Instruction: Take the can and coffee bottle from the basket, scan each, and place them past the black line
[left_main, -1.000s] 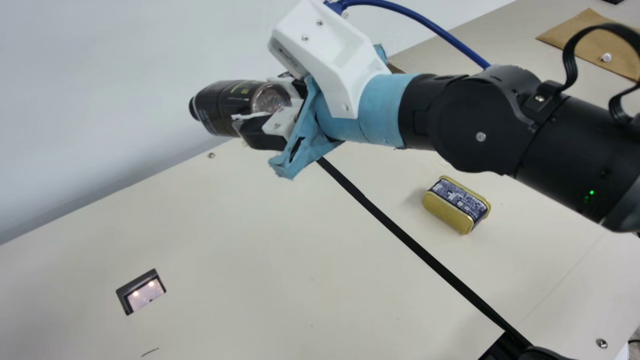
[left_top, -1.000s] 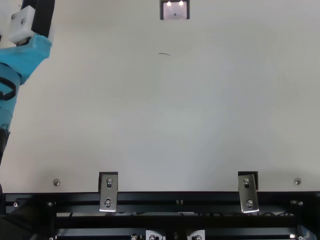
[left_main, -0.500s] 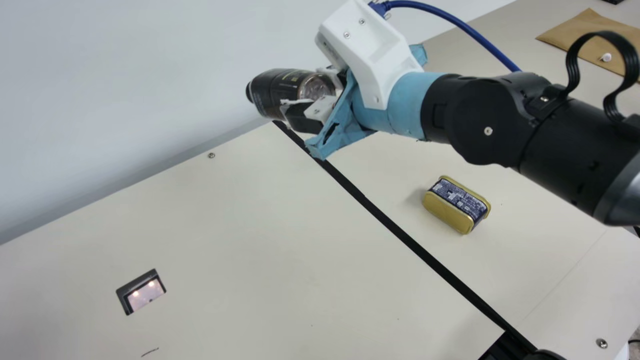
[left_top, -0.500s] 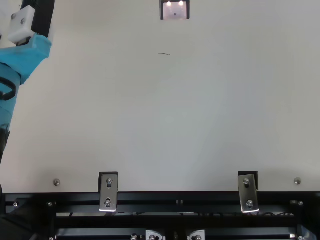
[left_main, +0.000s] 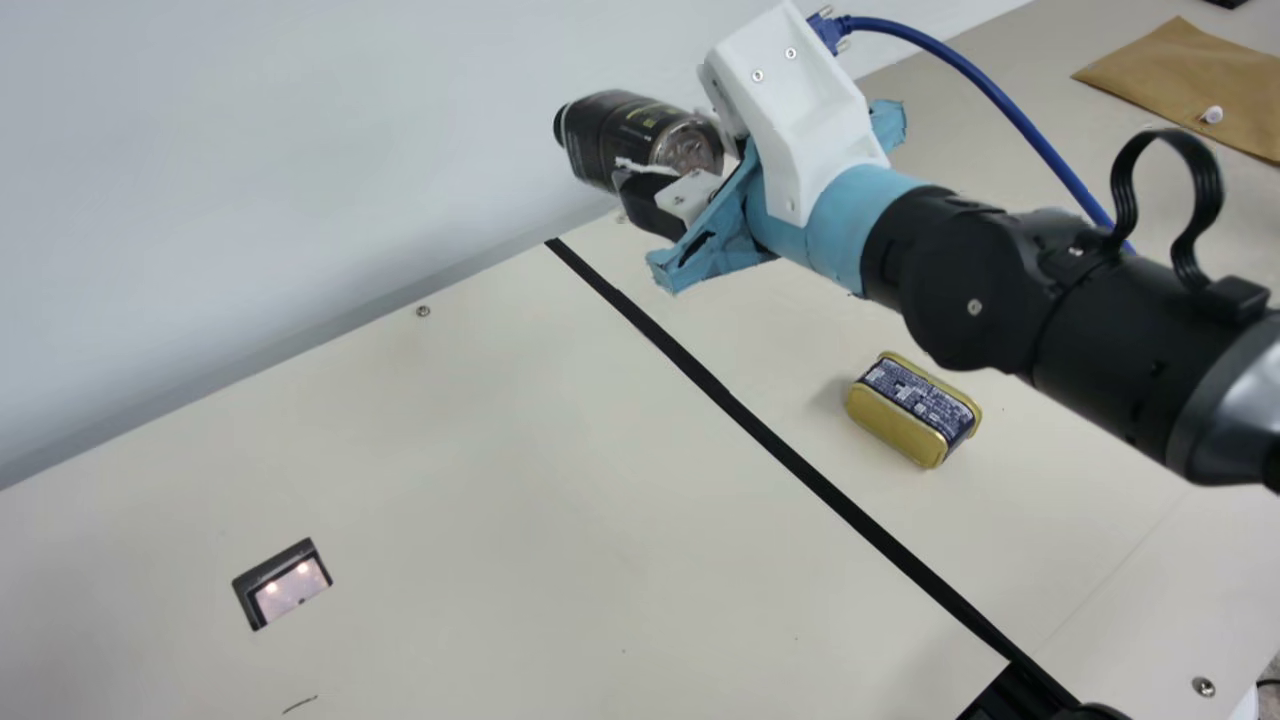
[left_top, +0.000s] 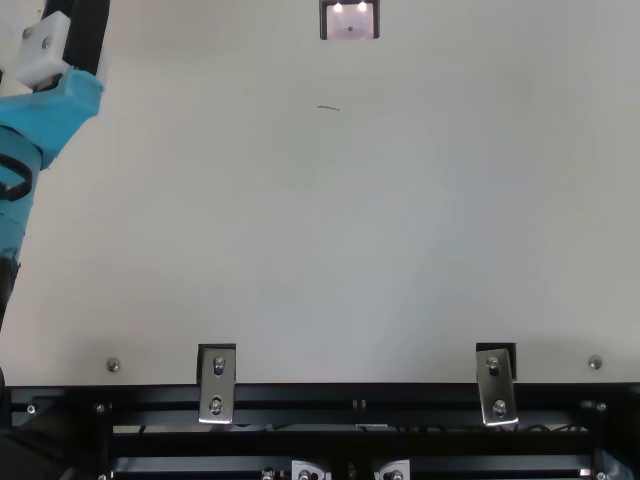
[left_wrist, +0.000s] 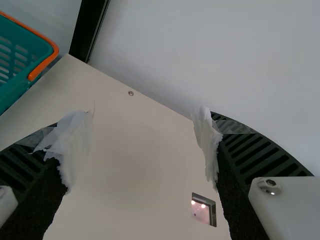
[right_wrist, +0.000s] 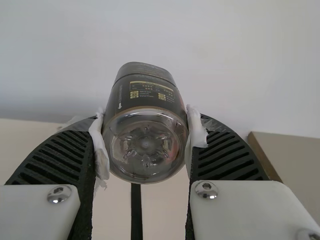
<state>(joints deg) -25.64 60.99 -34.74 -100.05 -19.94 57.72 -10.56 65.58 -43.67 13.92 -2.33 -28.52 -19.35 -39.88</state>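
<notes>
"How much room around the right claw (left_main: 664, 150)?"

"It's up off the counter (left_main: 520, 500), near the pale wall (left_main: 300, 150). Its fingers are closed against both sides of the coffee bottle (left_main: 612, 128), near the base, and the cap points away from the arm."

"And the can (left_main: 905, 412)?"

"Resting on the counter past the black line (left_main: 735, 400), label band facing up, below the right arm in the main view. It sits apart from the line."

"The left claw (left_top: 78, 32)?"

"At the top view's left edge. Its wrist view has the fingers spread wide with nothing between them, and a teal basket (left_wrist: 22, 60) with an orange handle farther off, near the counter's edge."

"What's the surface like?"

"Smooth cream, a broad stretch between the line and the lit scanner window (left_main: 290, 588). A black rail (left_top: 340, 397) borders it in the top view. A brown envelope (left_main: 1185, 85) lies well apart from the can."
</notes>
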